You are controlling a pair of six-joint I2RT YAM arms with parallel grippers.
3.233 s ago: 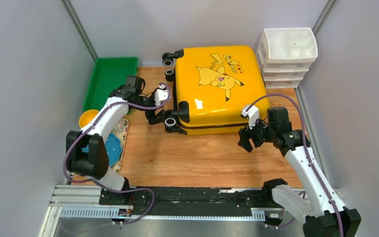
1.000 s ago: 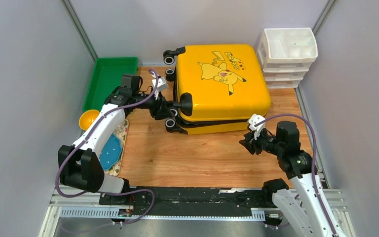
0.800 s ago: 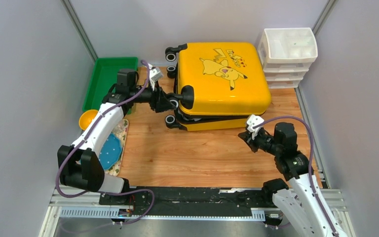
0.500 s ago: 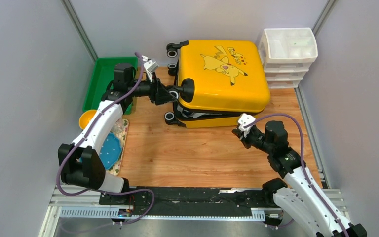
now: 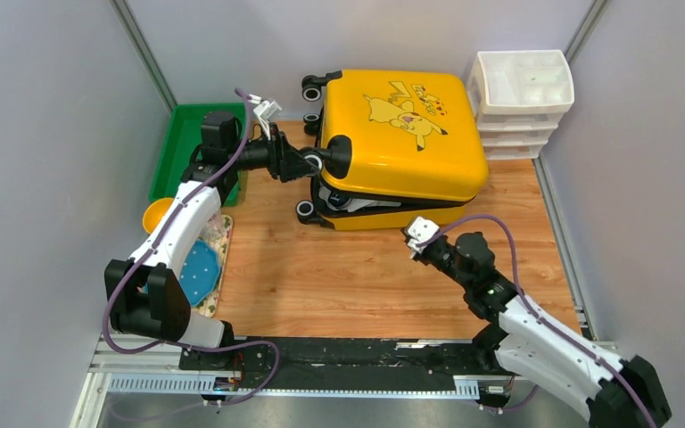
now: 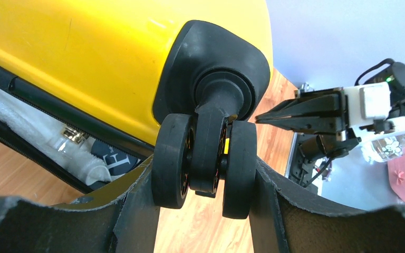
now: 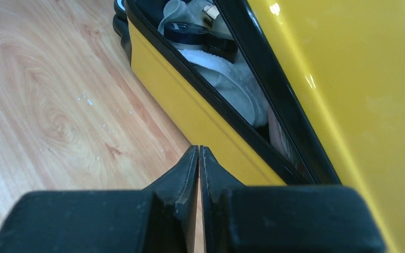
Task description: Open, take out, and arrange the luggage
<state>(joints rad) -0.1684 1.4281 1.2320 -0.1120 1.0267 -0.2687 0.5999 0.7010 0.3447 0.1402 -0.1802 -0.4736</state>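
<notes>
**Wooden surface (image 5: pixel 339 285) with the luggage (image 5: pixel 401 125) held ajar by one wheel**

Grey walls are seen around a wooden surface on which the luggage is laid flat, its printed yellow lid uppermost. The lid is tilted up along the near-left side, so that a dark gap is opened between it and the lower shell. Through that gap a white towel (image 7: pixel 232 79) and a dark round jar (image 7: pixel 190 34) are made out inside.

The left pincer (image 5: pixel 305 165) is closed around the black caster wheel (image 6: pixel 204 158) at the lid's near-left corner, one finger pressed against each side of the twin wheel.

The right pincer (image 7: pixel 199 150) is pointed at the near wall of the lower shell. Its fingers are drawn together to a thin slit, and nothing is gripped between them.

A green tray (image 5: pixel 192 143) is placed to the left of the luggage. A white drawer unit (image 5: pixel 517 98) is set just beside its far-right corner. An orange bowl (image 5: pixel 158 214) and a blue plate (image 5: pixel 198 272) are found well to its near left.
</notes>
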